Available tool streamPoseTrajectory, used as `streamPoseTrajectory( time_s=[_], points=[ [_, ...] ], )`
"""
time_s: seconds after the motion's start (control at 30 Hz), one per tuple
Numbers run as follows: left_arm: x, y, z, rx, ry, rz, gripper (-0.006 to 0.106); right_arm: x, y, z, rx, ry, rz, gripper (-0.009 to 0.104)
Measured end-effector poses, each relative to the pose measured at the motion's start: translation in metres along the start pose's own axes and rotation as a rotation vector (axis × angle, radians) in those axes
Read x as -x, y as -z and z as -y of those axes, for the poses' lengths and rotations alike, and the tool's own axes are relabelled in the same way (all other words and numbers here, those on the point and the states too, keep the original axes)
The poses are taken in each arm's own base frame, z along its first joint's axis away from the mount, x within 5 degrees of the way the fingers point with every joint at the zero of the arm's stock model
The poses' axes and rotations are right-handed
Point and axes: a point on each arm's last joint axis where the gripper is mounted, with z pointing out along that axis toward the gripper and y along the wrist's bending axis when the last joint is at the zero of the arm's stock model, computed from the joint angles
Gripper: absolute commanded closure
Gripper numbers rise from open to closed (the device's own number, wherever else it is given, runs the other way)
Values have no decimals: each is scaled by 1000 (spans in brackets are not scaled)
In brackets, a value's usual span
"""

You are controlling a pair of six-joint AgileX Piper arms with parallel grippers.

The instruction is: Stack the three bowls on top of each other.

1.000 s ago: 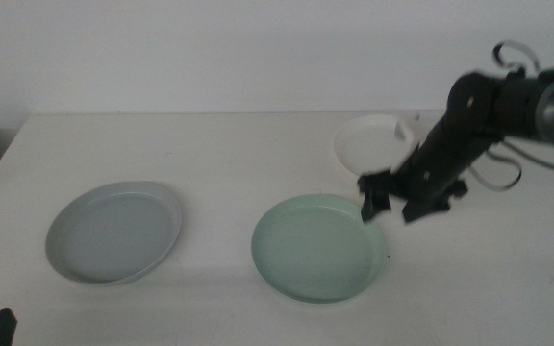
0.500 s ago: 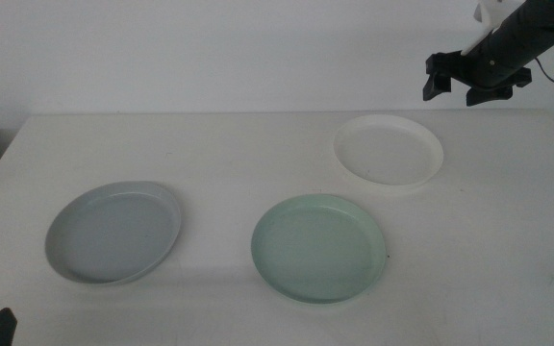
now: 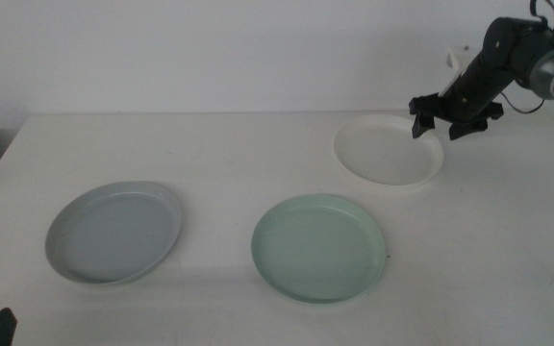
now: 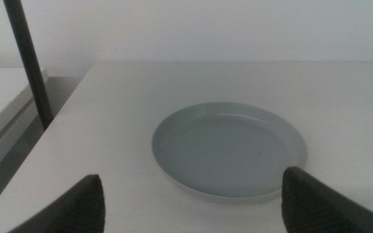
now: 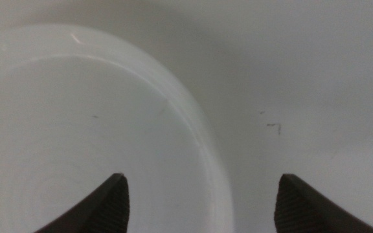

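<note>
Three bowls stand apart on the white table. The light grey bowl (image 3: 113, 232) is at the front left and also shows in the left wrist view (image 4: 228, 152). The mint green bowl (image 3: 318, 248) is at the front middle. The white bowl (image 3: 389, 151) is at the back right. My right gripper (image 3: 453, 117) is open and empty, just above the white bowl's far right rim (image 5: 199, 139), with the rim between its jaws. My left gripper (image 4: 190, 204) is open and empty, low near the table's front left corner, facing the grey bowl.
The table's left edge (image 4: 57, 123) and a dark upright pole (image 4: 28, 61) lie beside the grey bowl. A pale wall stands behind the table. A small dark mark (image 5: 275, 127) is on the table beside the white bowl.
My right gripper rose from beside the green bowl's back right rim, swung up high, then came down to the white bowl's far right rim. The bowls and left arm have not moved.
</note>
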Motion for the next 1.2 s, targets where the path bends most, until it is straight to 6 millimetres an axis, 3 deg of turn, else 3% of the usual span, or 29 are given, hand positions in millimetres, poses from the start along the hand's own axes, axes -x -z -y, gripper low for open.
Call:
streamPoseTrajectory(
  time_s=[0.2, 0.43, 0.63, 0.7, 0.83, 0.9, 1.0, 1.1, 1.2],
  points=[
    [0, 0, 0, 0, 0, 0, -5, -6, -18, 3, -3, -5, -24, 56],
    [0, 0, 0, 0, 0, 0, -5, -3, -22, 4, -4, 10, 8, 94],
    [0, 0, 0, 0, 0, 0, -5, -4, -13, 0, 24, 26, -24, 96],
    [0, 0, 0, 0, 0, 0, -5, 0, 7, -5, 39, 33, -9, 96],
    [0, 0, 0, 0, 0, 0, -5, 11, 70, -18, 72, 53, 45, 96],
    [0, 0, 0, 0, 0, 0, -5, 13, 105, -30, 97, 70, 84, 96],
    [0, 0, 0, 0, 0, 0, -5, 11, 141, -53, 130, 111, 110, 96],
    [0, 0, 0, 0, 0, 0, -5, 3, 162, -81, 168, 162, 108, 96],
    [0, 0, 0, 0, 0, 0, -5, -10, 171, -102, 191, 205, 96, 96]
  ],
)
